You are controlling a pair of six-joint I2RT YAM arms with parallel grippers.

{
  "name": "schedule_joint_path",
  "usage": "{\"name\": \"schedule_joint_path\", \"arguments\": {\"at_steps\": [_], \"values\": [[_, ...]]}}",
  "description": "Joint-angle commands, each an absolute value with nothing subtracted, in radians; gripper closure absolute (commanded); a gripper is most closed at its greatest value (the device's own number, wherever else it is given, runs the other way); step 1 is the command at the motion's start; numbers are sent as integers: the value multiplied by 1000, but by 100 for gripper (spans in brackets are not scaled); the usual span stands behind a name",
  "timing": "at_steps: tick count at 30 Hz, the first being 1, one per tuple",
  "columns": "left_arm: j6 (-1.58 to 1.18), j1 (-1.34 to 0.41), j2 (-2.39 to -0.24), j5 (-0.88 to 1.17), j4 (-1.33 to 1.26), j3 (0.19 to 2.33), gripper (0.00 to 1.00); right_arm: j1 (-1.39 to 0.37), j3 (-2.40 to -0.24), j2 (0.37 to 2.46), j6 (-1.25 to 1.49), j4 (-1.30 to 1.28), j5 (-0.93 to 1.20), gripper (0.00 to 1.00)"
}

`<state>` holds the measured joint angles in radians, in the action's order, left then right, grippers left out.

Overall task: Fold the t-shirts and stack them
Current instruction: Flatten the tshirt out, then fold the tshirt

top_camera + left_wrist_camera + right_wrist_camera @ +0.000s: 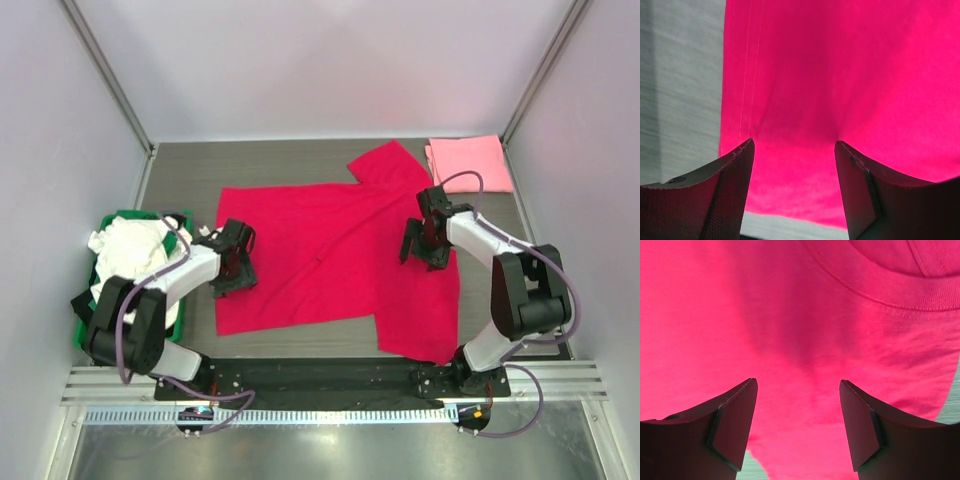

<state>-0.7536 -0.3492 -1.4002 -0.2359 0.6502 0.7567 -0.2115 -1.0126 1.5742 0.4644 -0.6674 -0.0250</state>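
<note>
1. Across the middle of the grey, fine-grained desk [280, 160]: a large crimson-red t-shirt [330, 255] of soft matte knit, spread open, nearly flat and lying sideways.
2. Hem toward the left, with faint stitch lines running just inside the edge. Neck toward the right, ringed by a ribbed collar band [920, 295]. 1 sleeve pointing to the far side, the other to the near edge.
3. Only light creases in the red cloth, gathering into a shallow pucker in front of each wrist camera.
4. Left pincer [792, 145]: 2 dark wedge-shaped fingers, the left one with a woven-looking pad face, standing well apart and clamped on nothing. Low over the red cloth beside the hem; impossible to tell whether the tips touch it.
5. Right pincer [797, 382]: 2 smooth dark wedges, likewise spread apart and gripping nothing, poised over the red cloth just short of the collar.
6. At the far right corner of the desk: a light pink t-shirt [470, 163], folded into a tidy flat rectangle, near the far red sleeve but not touching it.
7. At the left side of the desk, beside the left arm: a white t-shirt [125, 250], crumpled in a loose heap inside a rigid green plastic crate [140, 214].
</note>
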Motion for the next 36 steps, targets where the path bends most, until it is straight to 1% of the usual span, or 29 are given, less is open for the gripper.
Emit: {"name": "schedule_joint_path", "arguments": {"at_steps": [1,6,7,9,10,12,14,15,18,19,20,21,22,24,25,26,27,28,30,32,33,35,36], "values": [[-758,-344,-1521,-311,583,819,35,-209,-1046,1623,462,-638,-67,27],[-753,-324,-1679,-359,614,928,36,-199,-1166,1784,420,-669,-117,27],[-750,-316,-1706,-357,621,972,36,-193,-1214,1849,414,-682,-123,27],[-733,-299,-1773,-347,637,1026,37,-186,-1271,1911,399,-701,-136,27],[-715,-281,-1796,-342,643,1055,37,-181,-1334,1940,394,-715,-137,28],[-698,-265,-1859,-334,710,1169,38,-181,-1402,2005,377,-739,-132,29],[-686,-265,-1859,-334,784,1248,39,-181,-1479,2007,373,-775,-121,29],[-684,-267,-1817,-331,793,1255,39,-183,-1503,1993,373,-794,-115,29],[-687,-268,-1700,-304,808,1223,35,-183,-1494,1881,379,-811,-98,29],[-690,-268,-1613,-301,825,1212,32,-186,-1470,1849,388,-815,-77,29],[-702,-271,-1571,-301,834,1195,32,-184,-1453,1815,391,-818,-71,28],[-715,-276,-1524,-299,842,1146,31,-186,-1416,1740,399,-825,-64,29],[-727,-279,-1443,-295,854,1120,30,-187,-1395,1703,414,-827,-63,29],[-776,-284,-1358,-287,862,1018,31,-189,-1341,1616,439,-825,-60,28],[-802,-284,-1324,-291,874,979,33,-187,-1280,1524,454,-818,-60,28],[-822,-285,-1257,-299,882,947,33,-187,-1244,1479,492,-809,-64,28],[-865,-290,-1229,-305,885,916,33,-189,-1170,1435,508,-790,-66,28],[-885,-288,-1200,-314,887,849,33,-187,-1132,1337,532,-781,-74,27],[-931,-288,-1140,-319,873,789,33,-189,-1039,1251,581,-772,-86,26],[-949,-290,-1106,-305,822,710,33,-187,-984,1139,609,-770,-78,26],[-959,-288,-1097,-296,802,692,33,-187,-932,1105,633,-764,-49,25],[-979,-287,-1086,-288,736,640,30,-189,-881,1004,661,-756,-22,26],[-986,-285,-1078,-291,723,628,29,-189,-833,974,678,-746,32,25]]}}
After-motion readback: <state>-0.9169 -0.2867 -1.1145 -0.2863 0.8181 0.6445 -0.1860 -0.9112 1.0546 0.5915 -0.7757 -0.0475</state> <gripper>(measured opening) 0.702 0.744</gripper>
